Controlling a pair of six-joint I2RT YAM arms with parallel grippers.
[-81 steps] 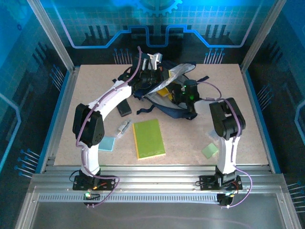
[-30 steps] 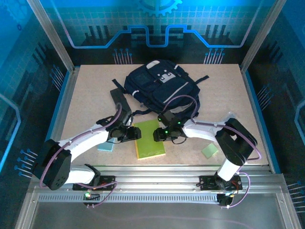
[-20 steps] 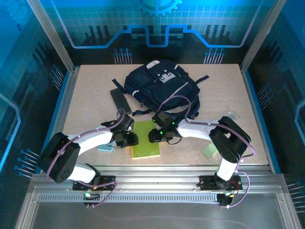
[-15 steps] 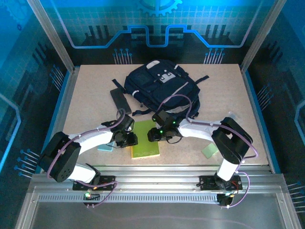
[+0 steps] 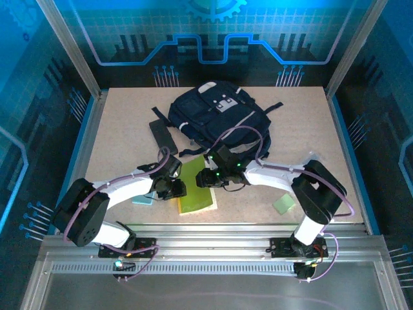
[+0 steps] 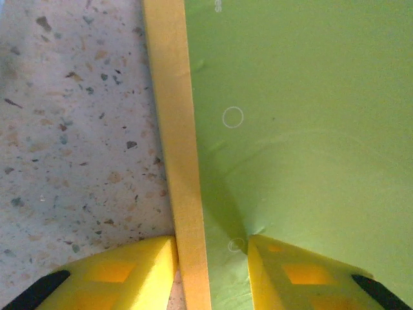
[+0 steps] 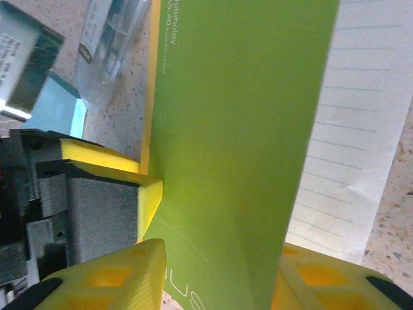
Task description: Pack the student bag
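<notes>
The large dark navy fabric student bag (image 5: pixel 213 119) with light grey front patches lies patches-up toward 12 o'clock on the speckled beige table (image 5: pixel 122 123), its dark straps trailing out to either side. At 6 o'clock of it, just apart from its near edge, lies a flat green notebook with a yellow spine (image 5: pixel 199 199), and both arms reach in to it.

The left gripper (image 5: pixel 175 189) sits at the notebook's 9 o'clock edge. In the left wrist view its yellow fingers (image 6: pixel 122 274) are drawn in on either side of the yellow spine, one against the spine's outer side and the other pressing a crease into the green cover, so it has hold of that edge.

The right gripper (image 5: pixel 204 179) is at the notebook's 3 o'clock edge. In the right wrist view its yellow fingers (image 7: pixel 103 278) stand well apart with the lifted green cover (image 7: pixel 239 116) passing between them, and a white lined page (image 7: pixel 361 129) is bared beyond the cover's free edge.

A small black rectangular case (image 5: pixel 159 134) lies at 9 o'clock of the bag. A light blue square pad (image 5: pixel 142 199) lies at 9 o'clock of the notebook, beside the left gripper. A pale green square note (image 5: pixel 284 204) lies at 3 o'clock of the notebook, well apart from it
</notes>
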